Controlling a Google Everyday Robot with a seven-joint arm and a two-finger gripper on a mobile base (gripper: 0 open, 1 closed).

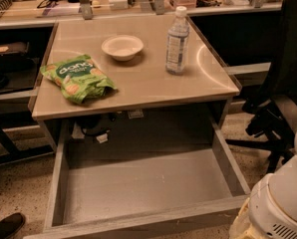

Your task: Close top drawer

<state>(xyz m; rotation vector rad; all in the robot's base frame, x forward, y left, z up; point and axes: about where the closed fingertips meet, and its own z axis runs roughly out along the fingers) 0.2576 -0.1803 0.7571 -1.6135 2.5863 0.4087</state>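
Note:
The top drawer (230,159) is a wide, shallow grey wood-grain drawer under the tabletop. It stands pulled far out toward me, and its inside is bare. Its front panel (153,220) runs along the bottom of the camera view. The white rounded housing of my arm (283,198) fills the bottom right corner, just right of the drawer's front right corner. My gripper's fingers are in view at the left of that housing, at the bottom frame edge.
On the beige tabletop (148,83) lie a green snack bag (76,77), a white bowl (122,47) and a water bottle (177,40). A black office chair (283,93) stands at the right. Cables (96,131) hang under the top. A shoe (6,225) is at the bottom left.

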